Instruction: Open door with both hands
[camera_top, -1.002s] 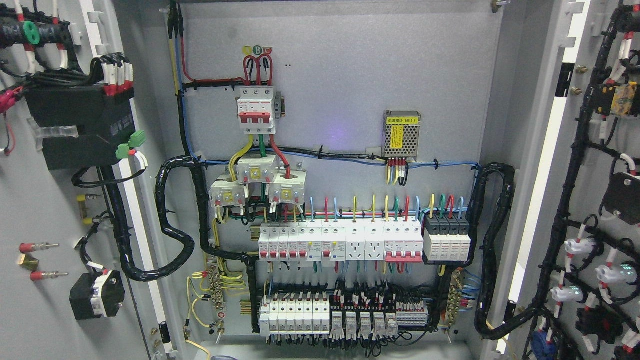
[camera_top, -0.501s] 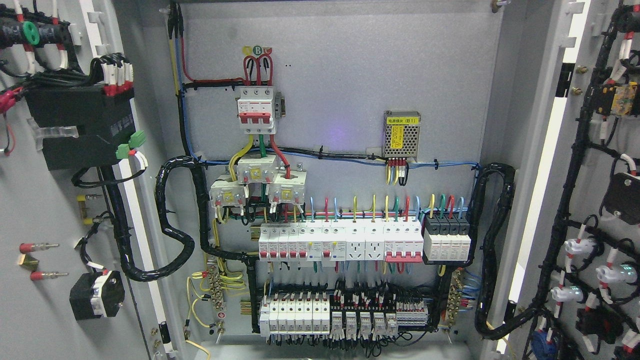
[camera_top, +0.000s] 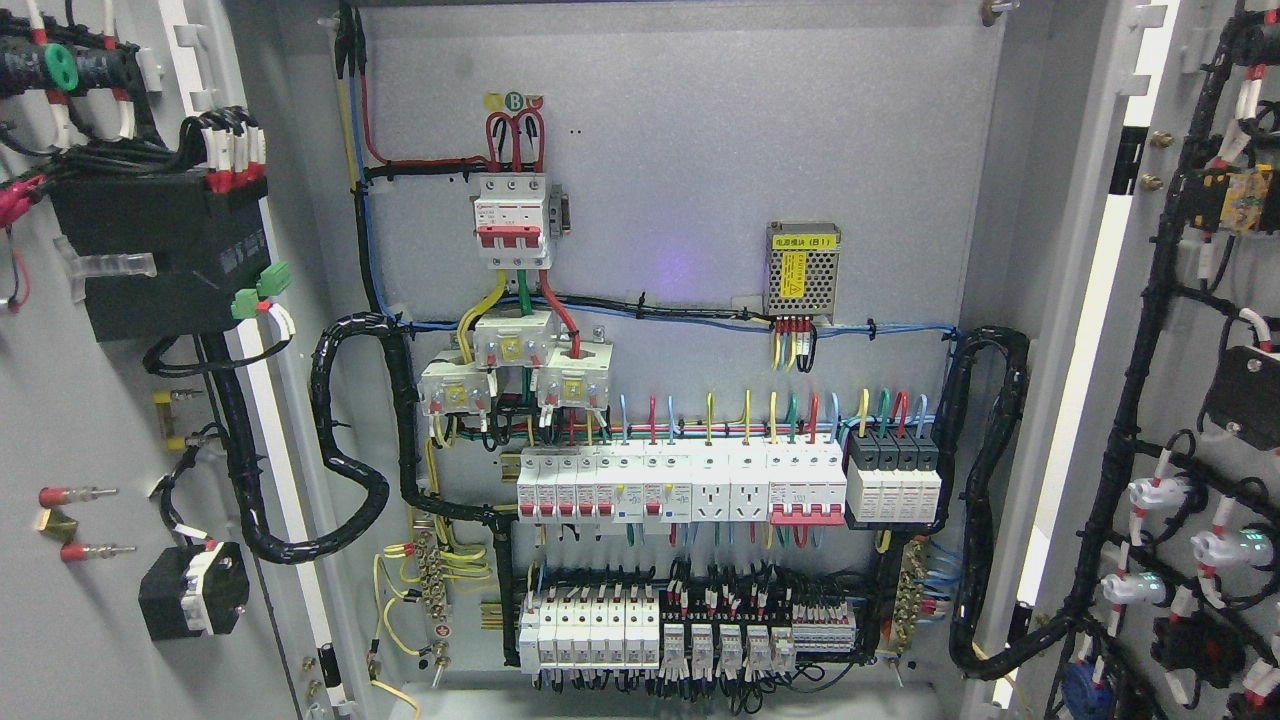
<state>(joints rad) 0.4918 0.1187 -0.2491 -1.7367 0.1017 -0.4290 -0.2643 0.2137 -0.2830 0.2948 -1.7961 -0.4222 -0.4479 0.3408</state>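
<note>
Grey cabinet back panel (camera_top: 700, 150), left door (camera_top: 70, 400) and right door (camera_top: 1200, 300) swung wide.
Green "B" sticker (camera_top: 514, 100) tops the red breaker (camera_top: 512, 220); no robot hand shows, so its grip can't be told.

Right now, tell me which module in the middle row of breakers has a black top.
The module at the right end of the row: its upper half is black, while the breakers to its left are white throughout.

No part of the robot's body can be seen in the head view, so its colours, shapes, cables and markings cannot be told.
</note>
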